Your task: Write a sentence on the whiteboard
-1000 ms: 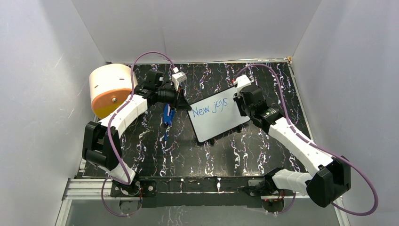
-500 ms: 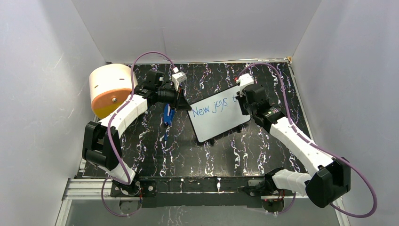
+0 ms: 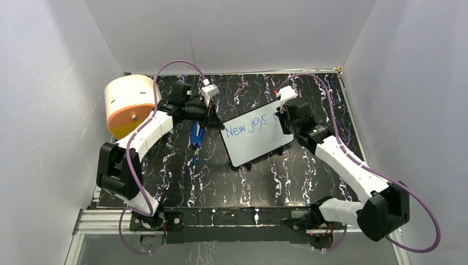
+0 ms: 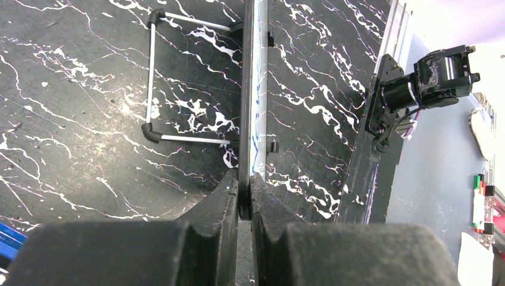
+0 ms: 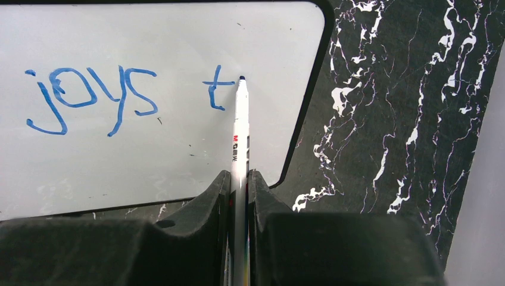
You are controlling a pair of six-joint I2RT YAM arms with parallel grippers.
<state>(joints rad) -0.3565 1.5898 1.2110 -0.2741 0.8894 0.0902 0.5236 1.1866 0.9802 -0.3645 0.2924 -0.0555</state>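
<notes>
At far left of table [image 3: 221,182], hard against left wall: round tub [image 3: 129,102], tan side, orange end face w/ small knob; contents not visible, can't tell if open. Just right of it, beside L arm: blue pen-like item [image 3: 197,135] flat on tabletop, not in any holder.

Mid-table, a bit far of centre, between both grippers: whiteboard [image 3: 259,148], skewed, propped on wire stand [image 4: 150,71]. Across far part of board: sentence [image 3: 246,128] in blue, reads "New joys t" so far, one line; near part blank white.

L gripper [image 4: 245,186]: jaws pinched tight on board's left edge, board seen edge-on from L wrist. R gripper [image 5: 240,179]: jaws clamped on white marker [image 5: 240,131], dark tip at board just right of the "t"; actual contact hard to confirm.

Edges & room: rounded black-framed right corner of board right beside marker tip, so little writing width left on that line. Narrow table strip from there to right wall. Wide marbled tabletop near of board, down to metal rail [image 3: 110,220] at near edge. White walls close on left, far, right.
</notes>
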